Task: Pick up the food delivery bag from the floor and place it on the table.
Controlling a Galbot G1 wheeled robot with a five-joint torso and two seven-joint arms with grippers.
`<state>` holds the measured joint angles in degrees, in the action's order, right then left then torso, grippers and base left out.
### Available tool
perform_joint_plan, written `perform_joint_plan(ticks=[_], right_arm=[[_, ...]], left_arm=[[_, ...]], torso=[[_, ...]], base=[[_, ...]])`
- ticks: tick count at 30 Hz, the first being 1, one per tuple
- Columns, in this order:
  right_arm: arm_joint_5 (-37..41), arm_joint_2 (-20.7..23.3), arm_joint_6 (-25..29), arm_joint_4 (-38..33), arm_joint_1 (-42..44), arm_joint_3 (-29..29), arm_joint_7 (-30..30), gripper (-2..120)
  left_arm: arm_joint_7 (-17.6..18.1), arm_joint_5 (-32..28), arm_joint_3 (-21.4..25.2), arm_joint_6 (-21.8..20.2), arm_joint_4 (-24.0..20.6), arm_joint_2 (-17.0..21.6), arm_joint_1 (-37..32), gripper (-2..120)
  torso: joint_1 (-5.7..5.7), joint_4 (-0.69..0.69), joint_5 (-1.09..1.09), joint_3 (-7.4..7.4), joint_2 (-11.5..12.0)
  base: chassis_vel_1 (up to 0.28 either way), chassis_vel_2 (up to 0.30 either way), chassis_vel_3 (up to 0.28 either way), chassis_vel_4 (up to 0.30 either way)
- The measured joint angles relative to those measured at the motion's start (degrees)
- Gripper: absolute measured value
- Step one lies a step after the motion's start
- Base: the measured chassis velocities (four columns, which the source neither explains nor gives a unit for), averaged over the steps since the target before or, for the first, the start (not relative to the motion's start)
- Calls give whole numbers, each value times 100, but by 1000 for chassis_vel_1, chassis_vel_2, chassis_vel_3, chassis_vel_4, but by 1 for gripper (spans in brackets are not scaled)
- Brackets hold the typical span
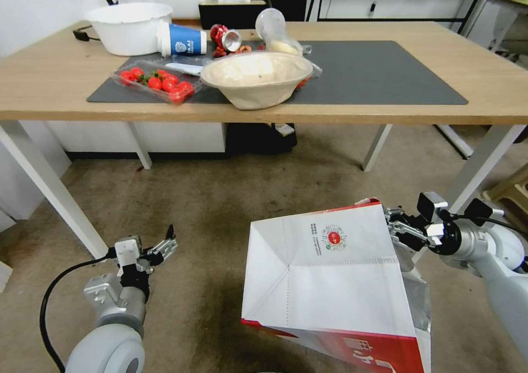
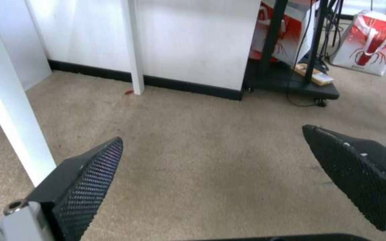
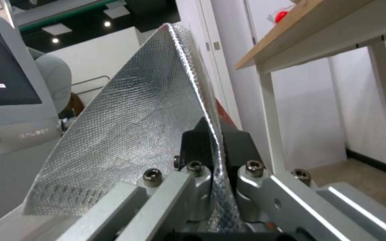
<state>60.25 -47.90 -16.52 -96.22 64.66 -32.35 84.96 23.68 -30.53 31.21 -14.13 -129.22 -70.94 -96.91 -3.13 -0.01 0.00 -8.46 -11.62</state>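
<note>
One food delivery bag [image 1: 330, 285], near right, tipped on its side above the floor [image 1: 209, 208], short of the counter [image 1: 495, 109]. Right claw [image 3: 215, 140] pinches its foil-lined rim; left claw [image 2: 211, 177] hangs spread, near left, unladen. Risk: thin single-edge pinch may tear or slip; far counter's bowl [image 1: 256, 78] and cherry tomatoes crowd the landing.

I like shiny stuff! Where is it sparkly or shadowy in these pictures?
Right wrist view: light glints off the food delivery bag's foil, pinched in the right gripper. Head view: the table shades the floor. Left wrist view: left gripper's open fingers look dark.
</note>
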Motion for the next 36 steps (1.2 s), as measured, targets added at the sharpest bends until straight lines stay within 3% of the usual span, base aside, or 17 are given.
perform_joint_plan(ticks=[20, 36], right_arm=[[-14, 43, 9, -44, 56, -34, -2, 0], [-24, 54, 9, -65, 63, -38, -4, 0]], left_arm=[[0, 6, -10, 0, 0, 8, 9, 100], [0, 7, -16, 21, -10, 10, 0, 100]], torso=[[-146, 0, 0, -372, -515], [-209, 0, 1, -539, -745]], base=[[0, 0, 0, 0], [0, 0, 0, 0]])
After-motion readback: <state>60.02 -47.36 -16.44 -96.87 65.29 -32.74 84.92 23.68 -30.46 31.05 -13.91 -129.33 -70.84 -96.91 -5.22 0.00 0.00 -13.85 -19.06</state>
